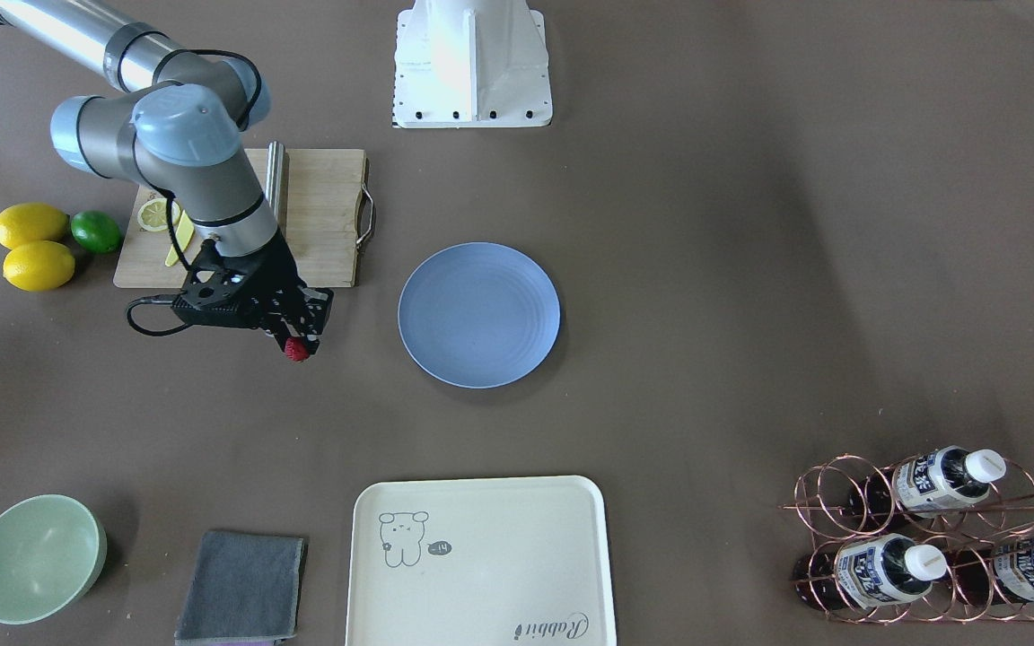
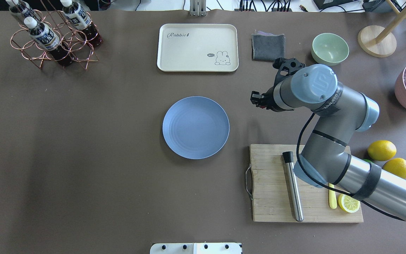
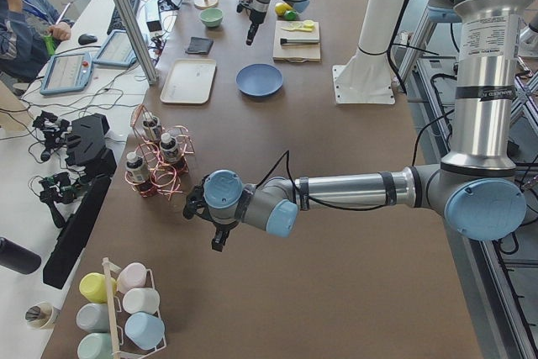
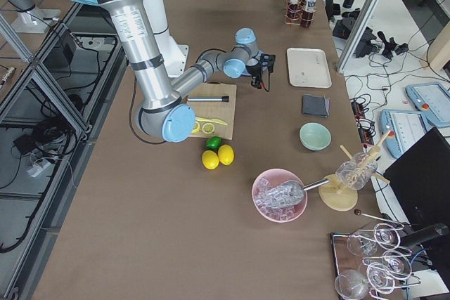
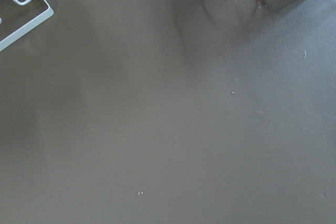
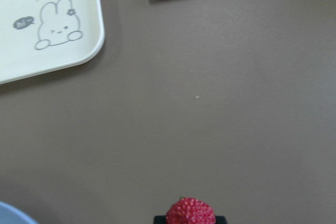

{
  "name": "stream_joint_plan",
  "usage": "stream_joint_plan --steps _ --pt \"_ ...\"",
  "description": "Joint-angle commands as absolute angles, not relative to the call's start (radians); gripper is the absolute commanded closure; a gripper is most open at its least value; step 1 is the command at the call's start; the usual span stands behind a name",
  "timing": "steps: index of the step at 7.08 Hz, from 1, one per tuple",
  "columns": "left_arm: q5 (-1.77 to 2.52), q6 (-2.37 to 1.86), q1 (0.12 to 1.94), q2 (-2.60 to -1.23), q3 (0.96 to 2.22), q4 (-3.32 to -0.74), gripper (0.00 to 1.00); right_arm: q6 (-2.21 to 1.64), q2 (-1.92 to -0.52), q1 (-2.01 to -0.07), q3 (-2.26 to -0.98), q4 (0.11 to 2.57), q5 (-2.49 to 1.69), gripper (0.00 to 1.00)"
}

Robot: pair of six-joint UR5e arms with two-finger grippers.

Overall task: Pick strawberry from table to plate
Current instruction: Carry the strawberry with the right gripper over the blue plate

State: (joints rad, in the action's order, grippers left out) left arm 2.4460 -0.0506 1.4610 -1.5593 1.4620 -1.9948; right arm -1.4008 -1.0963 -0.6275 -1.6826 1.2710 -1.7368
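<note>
A small bumpy red strawberry (image 1: 297,351) hangs between the fingertips of my right gripper (image 1: 300,343), which is shut on it above the brown table (image 1: 750,269). The right wrist view shows the strawberry (image 6: 190,213) at the bottom edge, with the table well below it. The round light-blue plate (image 1: 478,314) lies bare a short way to the side of the berry, and its rim shows in the corner of the right wrist view (image 6: 6,216). My left gripper (image 3: 220,240) hovers over bare table near the bottle rack; I cannot tell whether it is open or shut.
Behind the right arm lies a wooden cutting board (image 1: 319,215) with a lemon slice and a metal rod. Two lemons (image 1: 32,244) and a lime (image 1: 96,231) sit beside it. A cream tray (image 1: 481,561), grey cloth (image 1: 243,585), green bowl (image 1: 37,556) and copper bottle rack (image 1: 930,538) line the far side.
</note>
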Motion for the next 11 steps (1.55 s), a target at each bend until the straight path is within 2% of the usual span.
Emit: stream_joint_plan --steps 1,3,5,11 --pt "2.442 -0.049 1.447 -1.574 1.462 -1.928 0.01 -1.544 -0.961 -0.519 -1.680 1.403 -1.633 1.00" --pt "2.444 -0.049 1.448 -1.574 1.468 -1.928 0.01 -1.636 -0.878 -0.430 -1.632 1.440 -1.531 1.00" --pt "2.448 -0.049 1.448 -1.565 1.471 -1.928 0.01 -1.704 -0.758 -0.416 -1.472 1.430 -1.482 1.00" --pt "2.453 -0.051 1.448 -1.563 1.474 -1.928 0.01 -1.713 -0.755 -0.379 -1.427 1.428 -1.459 1.00"
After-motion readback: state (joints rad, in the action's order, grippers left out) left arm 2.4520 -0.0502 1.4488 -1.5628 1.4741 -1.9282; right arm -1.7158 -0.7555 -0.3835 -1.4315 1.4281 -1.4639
